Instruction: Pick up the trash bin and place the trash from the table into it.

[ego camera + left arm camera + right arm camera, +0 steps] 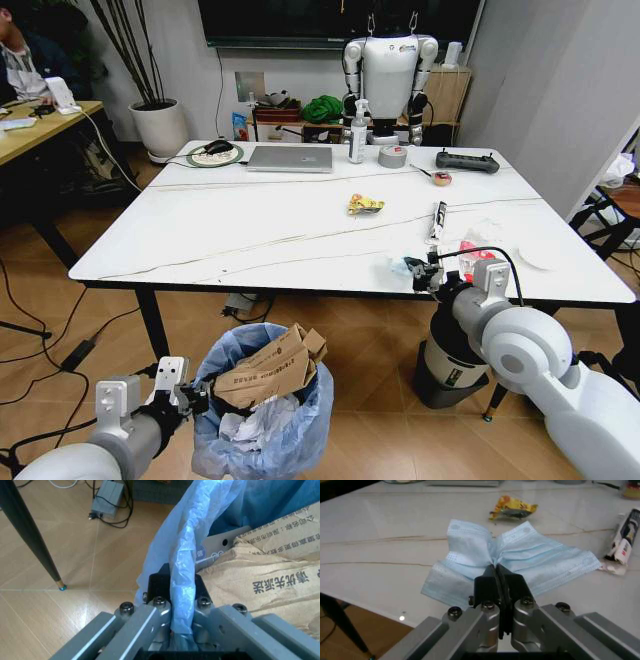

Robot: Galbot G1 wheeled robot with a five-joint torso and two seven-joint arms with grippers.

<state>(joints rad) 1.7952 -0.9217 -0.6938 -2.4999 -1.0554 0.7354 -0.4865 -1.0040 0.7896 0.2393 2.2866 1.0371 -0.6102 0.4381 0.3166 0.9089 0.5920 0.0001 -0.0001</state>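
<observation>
The trash bin (265, 410), lined with a crinkly light-blue bag, stands on the floor in front of the table (250, 215) and holds brown cardboard (270, 577) and tissues. My left gripper (195, 395) is shut on the bin's bag rim (182, 566). At the table's front edge my right gripper (420, 272) is shut on a light-blue face mask (470, 555), pinching its middle. Other trash lies on the table: a yellow wrapper (365, 205), a black-and-white tube (438, 220), a red-labelled piece (475, 250) and a white tissue (540, 255).
At the table's far side are a laptop (290, 158), a spray bottle (358, 132), a tape roll (392, 156) and a black controller (467, 161). A smaller grey bin (450, 365) stands under the table's right side. A black table leg (30, 536) is beside the bin.
</observation>
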